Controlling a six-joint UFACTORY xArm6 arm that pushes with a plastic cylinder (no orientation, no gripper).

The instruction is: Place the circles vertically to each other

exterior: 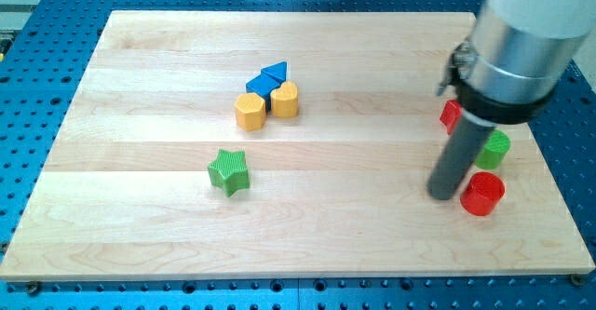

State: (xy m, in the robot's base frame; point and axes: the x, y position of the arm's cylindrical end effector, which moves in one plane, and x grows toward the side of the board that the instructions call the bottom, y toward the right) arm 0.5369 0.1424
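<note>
A red circle block [482, 194] lies at the view's lower right on the wooden board [140, 208]. A green circle block [494, 149] sits just above it, partly behind my rod. My tip [445, 195] rests on the board just left of the red circle, close to touching it. Another red block [450, 114] shows above, mostly hidden behind the arm; its shape cannot be made out.
Near the board's middle top, a blue triangle [276, 72] and a blue block [257, 86] sit with a yellow hexagon [250, 112] and a yellow block [285, 100]. A green star [228, 171] lies below them. The board's right edge is near the circles.
</note>
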